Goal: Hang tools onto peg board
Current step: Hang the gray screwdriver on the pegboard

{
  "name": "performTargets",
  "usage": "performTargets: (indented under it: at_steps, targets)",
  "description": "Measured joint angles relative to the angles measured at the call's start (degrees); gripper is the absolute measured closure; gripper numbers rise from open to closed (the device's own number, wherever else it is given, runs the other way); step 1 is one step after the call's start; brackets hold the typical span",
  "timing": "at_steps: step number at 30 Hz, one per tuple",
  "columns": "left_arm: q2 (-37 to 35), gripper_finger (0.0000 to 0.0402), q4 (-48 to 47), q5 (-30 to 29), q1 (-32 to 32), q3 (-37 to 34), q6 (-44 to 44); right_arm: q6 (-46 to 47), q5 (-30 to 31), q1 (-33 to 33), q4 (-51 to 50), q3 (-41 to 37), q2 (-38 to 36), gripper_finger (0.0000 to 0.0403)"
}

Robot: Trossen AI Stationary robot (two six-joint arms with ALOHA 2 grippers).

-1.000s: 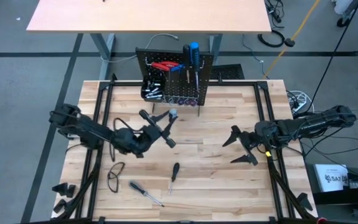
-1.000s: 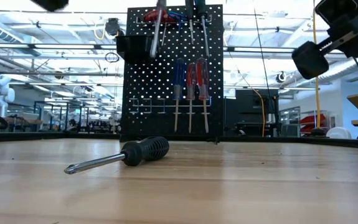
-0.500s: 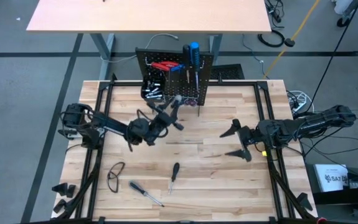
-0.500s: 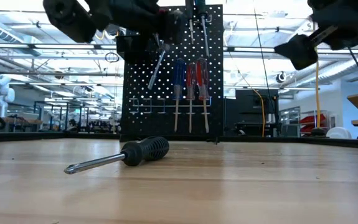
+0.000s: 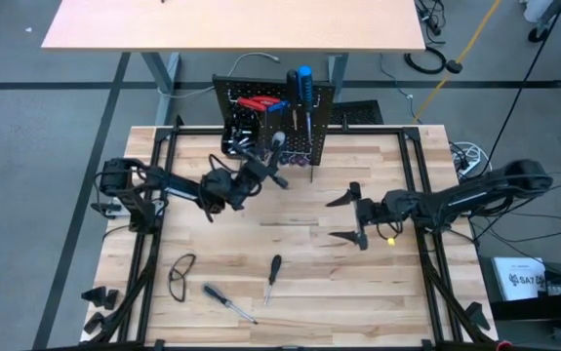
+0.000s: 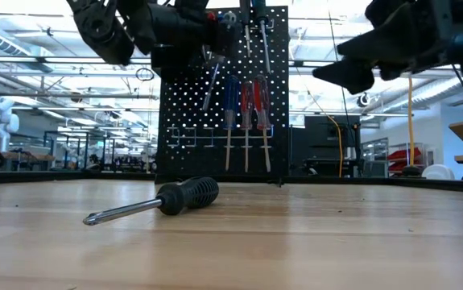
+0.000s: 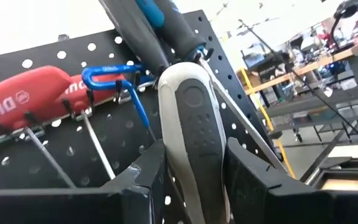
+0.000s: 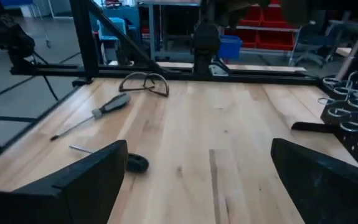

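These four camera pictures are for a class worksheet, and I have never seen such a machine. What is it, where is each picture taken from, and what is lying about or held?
It is a robot with two dark arms at a wooden table. One picture looks straight down, one looks level across the tabletop, and one comes from each wrist. The left pincer is closed on a grey-handled screwdriver in front of the peg board, where other tools already hang. The right pincer hangs open over the table, holding nothing. Two screwdrivers, one black-handled and one nearer the front edge, and safety glasses lie on the wood.
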Motion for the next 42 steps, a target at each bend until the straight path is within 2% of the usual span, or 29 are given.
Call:
performTargets:
  at_steps: [5, 11, 16, 23, 32, 42]
  targets:
    - [0.8, 0.0276, 0.8, 4.3, 1.6, 0.0, 0.0, -0.5, 0.1, -1.2, 5.2, 0.0, 6.0, 0.0014]
    - [3.9, 0.0276, 5.2, 6.4, 2.8, 0.1, 0.7, 0.0, 0.0, -2.7, 6.6, 0.5, 9.1, 0.0014]
    - [6.5, 0.0276, 6.9, 6.9, 3.9, 0.2, 1.5, 0.1, -1.4, -2.9, 7.4, 0.6, 10.6, 0.0014]
    - [7.9, 0.0276, 7.5, 5.9, 3.6, 0.1, 4.7, -1.8, -9.7, -2.6, 7.3, 2.3, 15.3, 0.0014]
    - [8.0, 0.0276, 8.7, 5.3, 2.4, 0.1, 5.0, -2.3, -9.8, -2.3, 7.2, 6.5, 22.5, 0.0014]
    - [8.0, 0.0276, 8.2, 5.8, 3.0, 0.0, 12.1, -4.0, -9.4, -2.4, 7.3, 7.4, 26.6, 0.0014]
